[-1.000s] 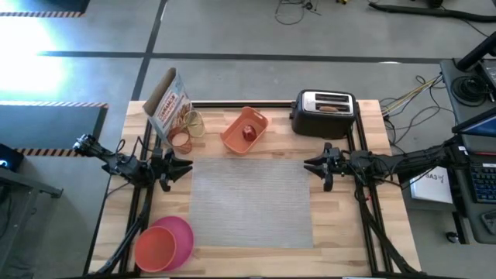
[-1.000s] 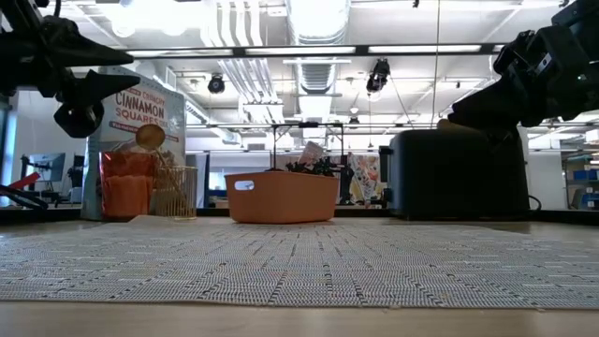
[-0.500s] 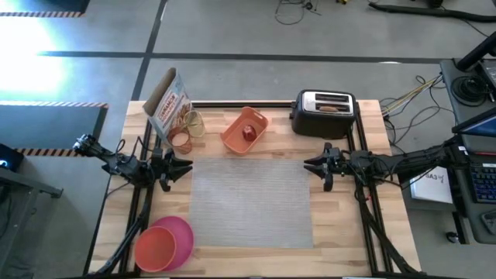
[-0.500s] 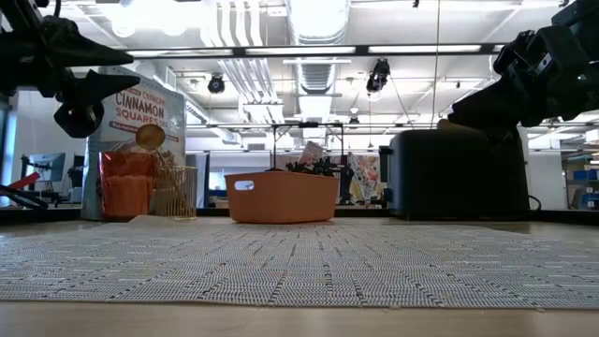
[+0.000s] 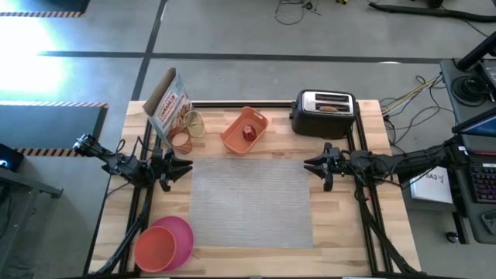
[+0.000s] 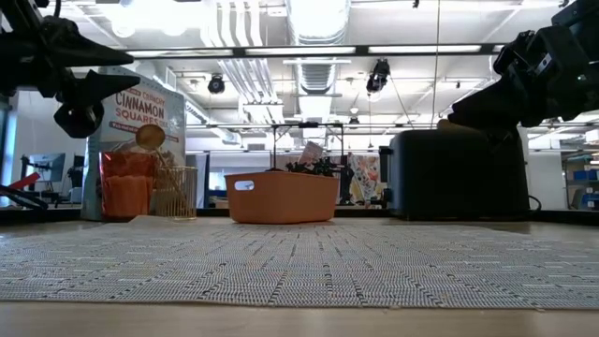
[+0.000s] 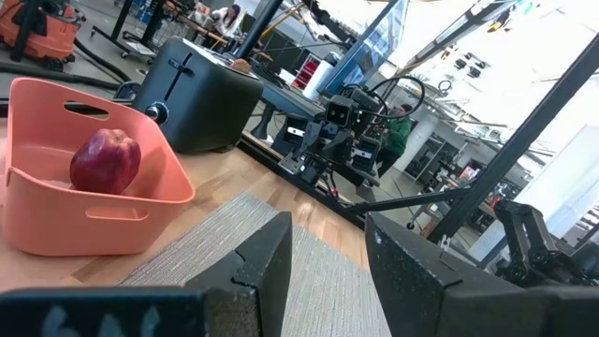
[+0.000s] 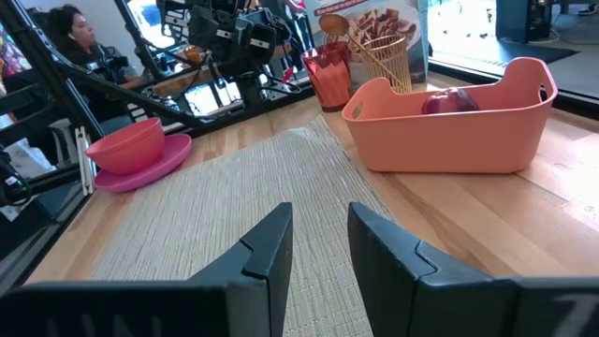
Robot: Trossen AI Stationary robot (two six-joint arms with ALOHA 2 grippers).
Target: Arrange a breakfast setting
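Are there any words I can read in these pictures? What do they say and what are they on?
"CINNAMON SQUARES": on the cereal box, seen in the low view.
A smaller word stands above it on the box; it looks like "CRUNCHY", but I am not sure.
The box's front in the high view: print too small to read.
Toaster, orange tray, grey mat: no words to see.

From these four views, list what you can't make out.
- Pink plate: high view, the red-orange bowl sitting on it covers most of it.
- Toast slice: high view, sunk in the toaster slot; only its top edge shows.
- Apple: low view, hidden behind the orange tray wall.
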